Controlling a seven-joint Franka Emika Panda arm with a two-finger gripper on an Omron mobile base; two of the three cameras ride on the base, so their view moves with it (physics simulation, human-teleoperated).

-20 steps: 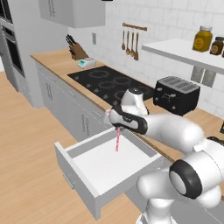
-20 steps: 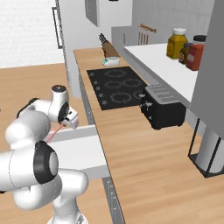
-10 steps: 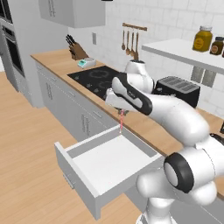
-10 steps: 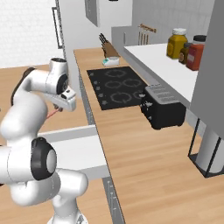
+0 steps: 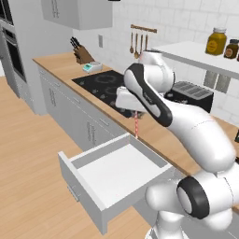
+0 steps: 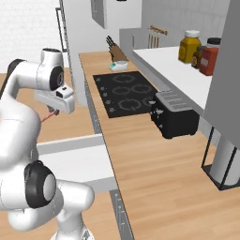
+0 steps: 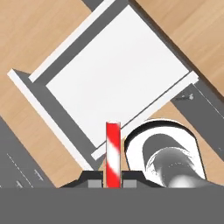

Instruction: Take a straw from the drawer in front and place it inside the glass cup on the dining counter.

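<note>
My gripper (image 5: 135, 112) is shut on the top end of the red-and-white striped straw (image 5: 136, 125), which slants toward my base above the open drawer (image 5: 80, 183). In the right base view the gripper (image 6: 56, 111) holds the straw (image 6: 47, 116) high over the drawer (image 6: 70, 161). In the hand view the straw (image 7: 113, 151) rises from between the fingertips (image 7: 113, 180), with the drawer's plain interior (image 7: 113, 74) far below. The glass cup and the dining counter are out of view.
The wall-side wood counter (image 5: 154, 135) carries a black cooktop (image 5: 105, 84), a black toaster (image 5: 191, 95) and a knife block (image 5: 79, 56). Jars (image 6: 190, 47) stand on a white shelf. Wood floor lies in front of the drawer.
The arm has lifted the straw up out of the drawer and raised the hand well above it, away from the counter edge. The drawer stays open.
</note>
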